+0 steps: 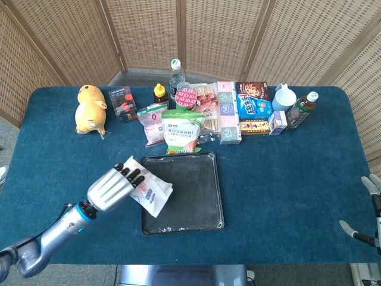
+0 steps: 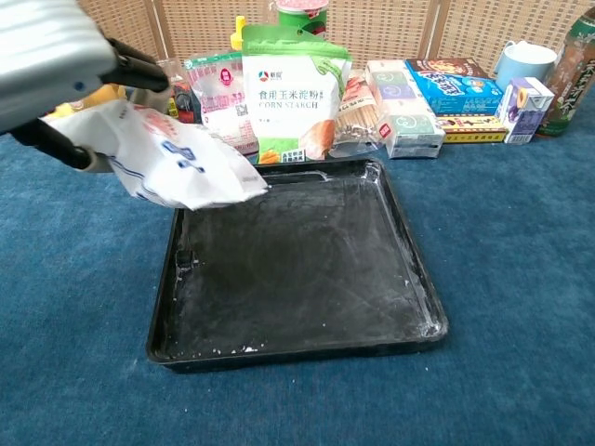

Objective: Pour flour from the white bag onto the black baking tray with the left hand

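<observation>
A: Left hand [image 1: 111,189]?
B: Clamped on the white bag [image 1: 150,190], fingers wrapped over its top. The bag tilts out past the fingers, its far end over the left edge of the black tray [image 1: 196,196].

A: Any flour falling?
B: Can't tell. White dust along the tray's rims.

A: Room around it?
B: Bare blue counter [image 1: 53,161] behind and to the left of the hand. Beyond the tray's far edge stands a corn starch pouch [image 1: 182,132], very near it.

A: Right hand [image 1: 370,208]?
B: At the frame edge, well apart from everything, fingers spread, holding nothing.
</observation>
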Controlling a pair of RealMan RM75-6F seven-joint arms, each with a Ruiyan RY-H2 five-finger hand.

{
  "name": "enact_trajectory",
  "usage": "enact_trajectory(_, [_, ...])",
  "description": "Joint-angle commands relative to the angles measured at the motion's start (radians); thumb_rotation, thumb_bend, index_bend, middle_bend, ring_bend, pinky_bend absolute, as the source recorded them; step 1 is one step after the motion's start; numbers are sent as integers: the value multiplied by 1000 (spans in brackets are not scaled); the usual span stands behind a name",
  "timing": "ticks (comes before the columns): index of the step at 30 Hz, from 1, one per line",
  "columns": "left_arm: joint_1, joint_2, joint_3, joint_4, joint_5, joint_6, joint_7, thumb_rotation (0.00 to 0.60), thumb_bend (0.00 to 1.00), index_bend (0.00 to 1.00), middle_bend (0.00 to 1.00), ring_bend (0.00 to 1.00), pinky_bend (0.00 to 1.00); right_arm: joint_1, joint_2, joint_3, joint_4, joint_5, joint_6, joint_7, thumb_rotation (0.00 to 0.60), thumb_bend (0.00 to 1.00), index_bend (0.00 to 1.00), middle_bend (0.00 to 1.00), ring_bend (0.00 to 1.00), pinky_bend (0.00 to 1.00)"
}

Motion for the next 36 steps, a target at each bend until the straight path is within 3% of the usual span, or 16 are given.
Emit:
enact_trajectory(1, [-73,11,-13,-28,77,-77,142,600,472,893,795,759,731,1,1,1,2,2,-1,4,600,17,10,0,0,0])
enact_trajectory(5, [-126,12,-18,-32,132,-135,243,600,462,892,795,759,730,1,2,1,3,3,-3,8,600,17,10,0,0,0])
enact_trajectory(8, [-190,26,-26,-29,219,-229,407,600,455,892,794,758,719,0,1,1,5,3,-1,9,600,17,10,0,1,0])
enact_trajectory(12, [-210,35,-15,-52,235,-305,498,600,441,892,795,759,714,0,3,0,6,0,-1,13,600,16,10,0,1,0])
enact_trajectory(19, [-210,34,1,-54,227,-311,524,600,438,901,794,758,725,-2,7,2,8,2,3,23,600,17,10,0,0,0])
enact_trajectory(25, [-197,32,-1,-41,209,-220,483,600,445,900,818,797,812,-1,4,1,6,3,0,15,600,16,10,0,1,0])
enact_trajectory(31, [-210,58,22,-26,230,-243,510,600,522,901,867,906,893,0,0,-3,2,-4,-2,-1,600,16,10,0,0,0])
enact_trajectory(36, [-191,41,11,-27,198,-220,529,600,587,913,917,950,912,-1,1,-2,2,-3,1,1,600,17,10,0,0,0])
